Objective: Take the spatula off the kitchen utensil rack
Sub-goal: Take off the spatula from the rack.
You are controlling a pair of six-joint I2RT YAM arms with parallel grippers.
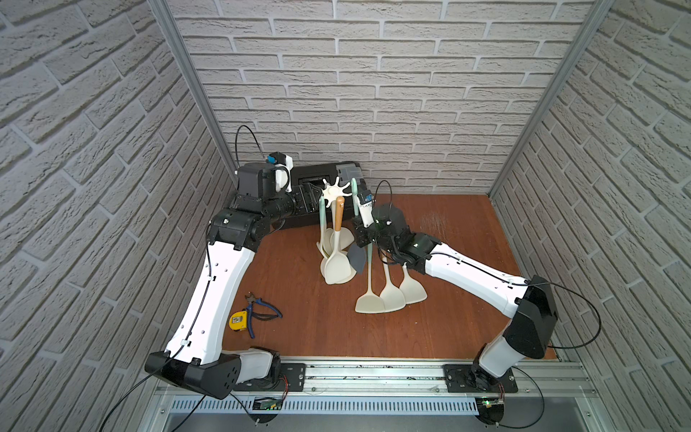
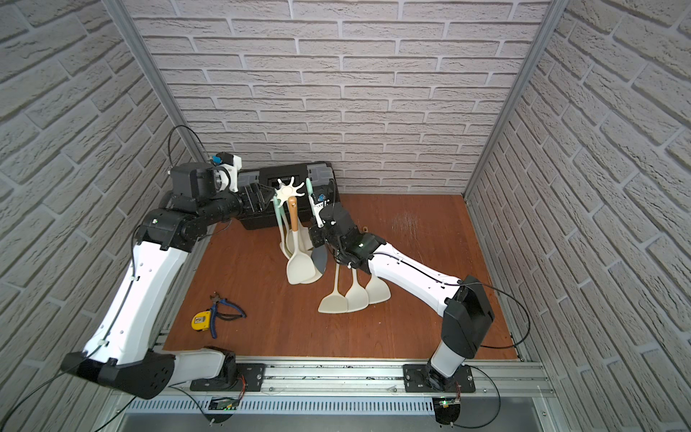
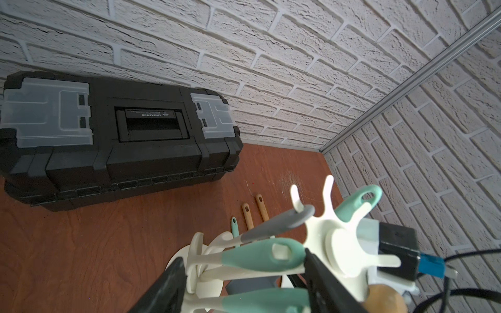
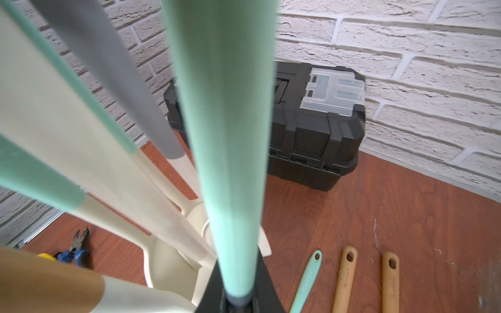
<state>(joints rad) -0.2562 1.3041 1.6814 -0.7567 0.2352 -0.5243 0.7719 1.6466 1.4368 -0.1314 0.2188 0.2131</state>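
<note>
Two arms, bolted through black plates with small screws onto a silver rail. Left arm and right arm alike: long tapered white shells dotted with small holes, blocky black joint housings between. Thin black cable clipped along each white shell, looping free near wrist and base. Tiny green light on a black joint. White camera mount at each wrist, with a blue plug. Small circuit board with red wires below each base. Left hand with flat, matte black fingers.
</note>
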